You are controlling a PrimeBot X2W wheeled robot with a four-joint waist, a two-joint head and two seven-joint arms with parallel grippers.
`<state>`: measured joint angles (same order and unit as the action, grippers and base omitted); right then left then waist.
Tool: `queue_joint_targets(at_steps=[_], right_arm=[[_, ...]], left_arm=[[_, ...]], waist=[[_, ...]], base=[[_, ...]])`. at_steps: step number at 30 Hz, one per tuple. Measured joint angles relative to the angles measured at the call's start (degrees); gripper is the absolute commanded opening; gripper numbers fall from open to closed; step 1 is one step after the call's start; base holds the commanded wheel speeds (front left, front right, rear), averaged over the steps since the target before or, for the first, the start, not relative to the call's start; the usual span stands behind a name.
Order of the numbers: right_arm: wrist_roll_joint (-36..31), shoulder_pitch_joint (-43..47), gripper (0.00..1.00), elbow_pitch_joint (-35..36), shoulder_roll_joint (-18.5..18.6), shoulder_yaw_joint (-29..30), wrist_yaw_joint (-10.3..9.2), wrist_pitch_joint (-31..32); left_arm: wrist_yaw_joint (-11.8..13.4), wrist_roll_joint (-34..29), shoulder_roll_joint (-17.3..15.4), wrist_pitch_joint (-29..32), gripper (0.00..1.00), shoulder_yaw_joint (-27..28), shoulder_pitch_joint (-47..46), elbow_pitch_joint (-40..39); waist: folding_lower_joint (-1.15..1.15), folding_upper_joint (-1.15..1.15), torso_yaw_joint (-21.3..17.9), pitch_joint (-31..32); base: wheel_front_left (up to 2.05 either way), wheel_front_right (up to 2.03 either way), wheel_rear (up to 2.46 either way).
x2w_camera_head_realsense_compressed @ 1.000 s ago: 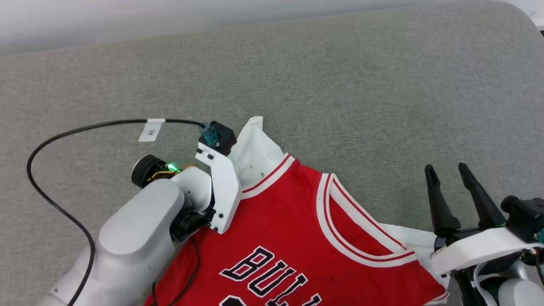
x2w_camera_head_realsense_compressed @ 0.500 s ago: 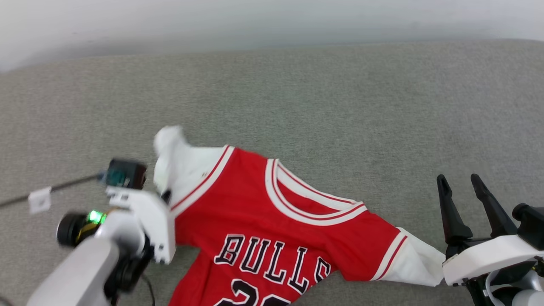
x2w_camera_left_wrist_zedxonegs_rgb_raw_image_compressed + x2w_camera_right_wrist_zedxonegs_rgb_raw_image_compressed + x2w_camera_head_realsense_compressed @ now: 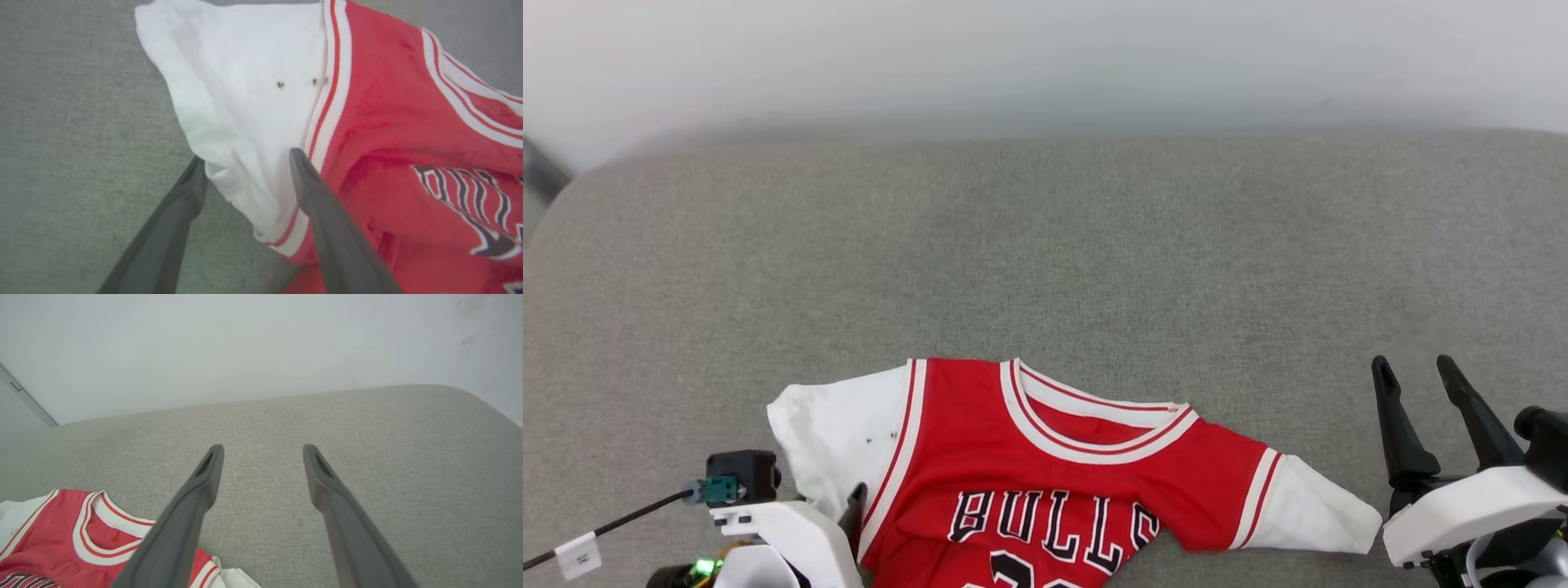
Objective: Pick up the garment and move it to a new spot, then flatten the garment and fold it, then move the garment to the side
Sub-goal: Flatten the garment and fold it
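Note:
The garment (image 3: 964, 441), a red jersey with white sleeves and black lettering, lies face up and spread on the grey cushion, near the bottom of the head view. My left gripper (image 3: 245, 157) is open, its fingers straddling the lower edge of the white left sleeve (image 3: 245, 90); one fingertip (image 3: 855, 500) shows beside that sleeve. My right gripper (image 3: 1413, 367) is open and holds nothing, just right of the other white sleeve (image 3: 1315, 510), apart from it. In the right wrist view this gripper (image 3: 263, 449) points over bare cushion, with the garment's collar (image 3: 81, 535) at lower left.
The grey cushioned surface (image 3: 1045, 245) stretches wide beyond the garment to a pale wall (image 3: 1045, 57) at the back. A black cable (image 3: 613, 527) with a white tag runs off to the left from my left wrist.
The head camera has shifted. My left gripper has opened and let go of the white sleeve, which now lies flat. The right gripper stays open.

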<state>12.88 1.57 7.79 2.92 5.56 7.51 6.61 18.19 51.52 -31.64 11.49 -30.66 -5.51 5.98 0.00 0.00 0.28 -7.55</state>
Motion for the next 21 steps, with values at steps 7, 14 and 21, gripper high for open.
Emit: queue_joint_targets(at_steps=[7,14,21], right_arm=[[-0.29,2.27,1.00,0.40,0.00,0.03,-0.01,1.01],[-0.18,3.86,1.00,0.88,0.00,-0.22,0.00,1.53],[0.16,5.08,1.00,0.99,0.00,0.11,0.00,2.54]], left_arm=[[2.10,-7.79,-0.42,-10.04,1.00,0.54,-1.86,-2.10],[3.48,-13.76,0.20,-20.75,1.00,0.81,-2.44,-6.47],[3.58,-15.05,2.21,-24.87,1.00,1.14,-0.87,-8.89]], waist=[[0.00,0.00,-0.07,3.82],[0.00,0.00,-0.61,6.12],[0.00,0.00,-0.94,7.43]], base=[[0.00,0.00,0.00],[0.00,0.00,0.00],[0.00,0.00,0.00]])
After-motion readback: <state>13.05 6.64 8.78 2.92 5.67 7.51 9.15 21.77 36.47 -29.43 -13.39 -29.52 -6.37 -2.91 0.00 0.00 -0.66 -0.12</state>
